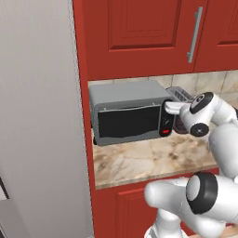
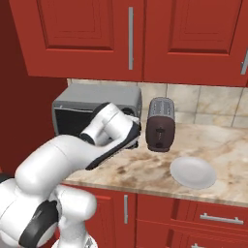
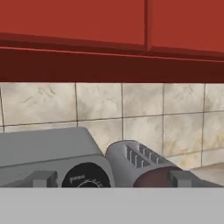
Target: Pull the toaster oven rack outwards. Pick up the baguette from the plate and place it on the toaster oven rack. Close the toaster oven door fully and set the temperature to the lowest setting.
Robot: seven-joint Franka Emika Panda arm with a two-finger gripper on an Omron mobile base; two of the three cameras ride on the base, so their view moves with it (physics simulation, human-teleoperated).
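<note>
Fingers (image 3: 180, 178) spread wide at the toaster oven's (image 1: 128, 118) upper knob (image 3: 86, 176), twelve o'clock of the red button (image 1: 166, 132), should centre before pinching it.

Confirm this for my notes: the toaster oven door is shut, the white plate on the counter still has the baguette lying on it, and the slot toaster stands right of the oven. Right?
Nearly right. The plate is bare in the right base view, with no baguette on it. The rest holds: the toaster oven door is shut in the left base view, and the slot toaster stands right of the toaster oven.

Glossy white rounded arm (image 1: 218, 139), dark joint rings
</note>
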